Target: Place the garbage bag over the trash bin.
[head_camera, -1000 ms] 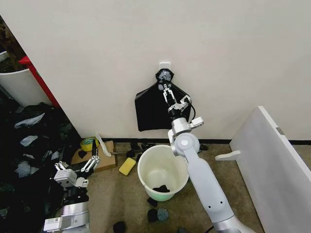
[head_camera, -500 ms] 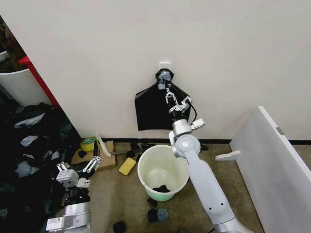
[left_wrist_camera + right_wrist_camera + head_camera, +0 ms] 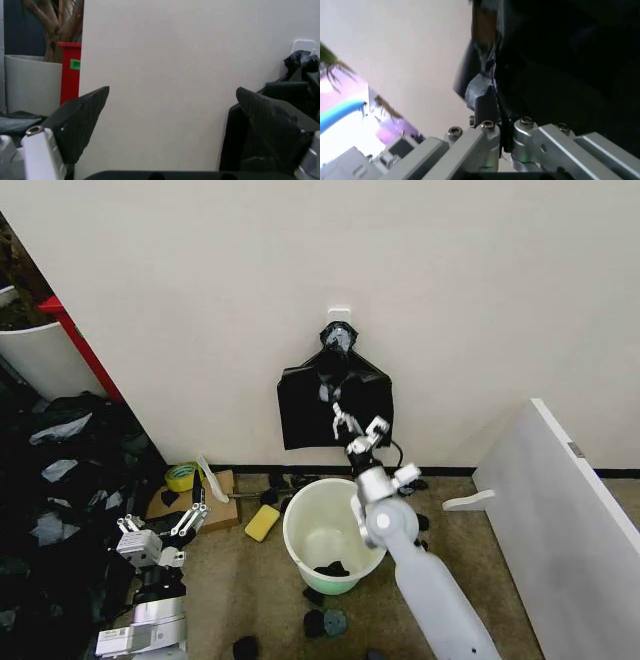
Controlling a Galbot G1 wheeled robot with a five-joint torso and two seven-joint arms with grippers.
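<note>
Right gripper (image 3: 340,417), fingers pinched on black garbage bag (image 3: 300,412) hanging mid-frame directly above pale trash bin (image 3: 300,520); left gripper (image 3: 160,530) spread open, lower left, farther off.

Glossy white arm (image 3: 425,580), silver screwed tool (image 3: 342,420), black cable.

A cluttered indoor corner: bare wall (image 3: 200,290), worn carpet (image 3: 240,590), scattered black scraps (image 3: 325,622).

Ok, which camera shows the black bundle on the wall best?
Head view: the whole bundle hangs on the wall, with the right gripper in front of it. The left wrist view catches one edge; the right wrist view sees a close dark patch.
</note>
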